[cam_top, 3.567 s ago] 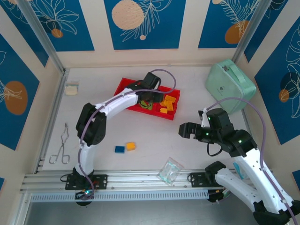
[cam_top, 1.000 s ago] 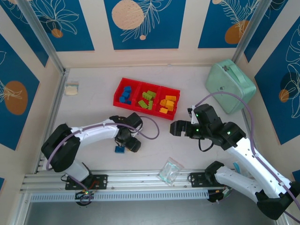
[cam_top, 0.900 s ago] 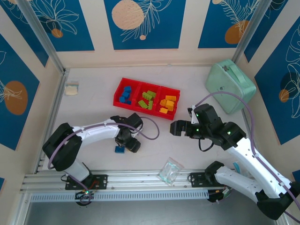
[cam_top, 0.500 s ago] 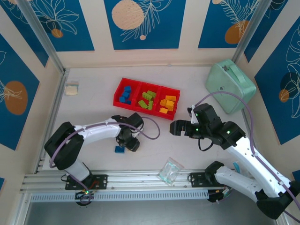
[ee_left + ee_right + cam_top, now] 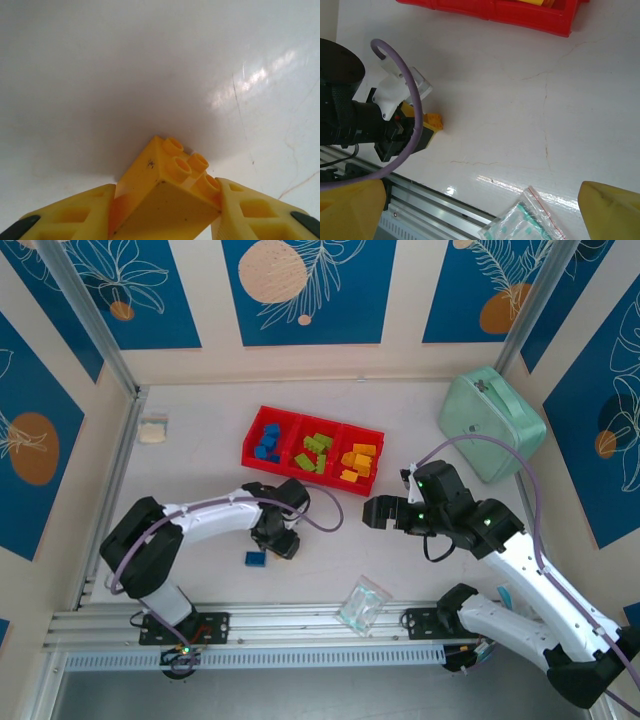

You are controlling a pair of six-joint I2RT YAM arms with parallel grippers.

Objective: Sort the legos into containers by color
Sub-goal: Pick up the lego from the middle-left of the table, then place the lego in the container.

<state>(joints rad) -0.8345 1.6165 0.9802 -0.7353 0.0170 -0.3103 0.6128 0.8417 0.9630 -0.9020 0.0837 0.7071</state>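
Bag (image 5: 362,604) lies near, blue brick (image 5: 256,559) just beside left tool (image 5: 283,543) clamping yellow brick (image 5: 160,185); right tool (image 5: 371,512) seemingly gapes empty.

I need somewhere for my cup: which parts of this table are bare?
Bare: between the red tray and beige pad, and between tray and mint-green case. Crowded: the front, where the left end effector grips a yellow lego near the blue lego and clear bag.

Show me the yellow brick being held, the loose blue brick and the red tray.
yellow brick (image 5: 162,197), left wrist view, flat face.
blue brick (image 5: 256,559), top view, its top.
red tray (image 5: 305,477), top view, near wall.
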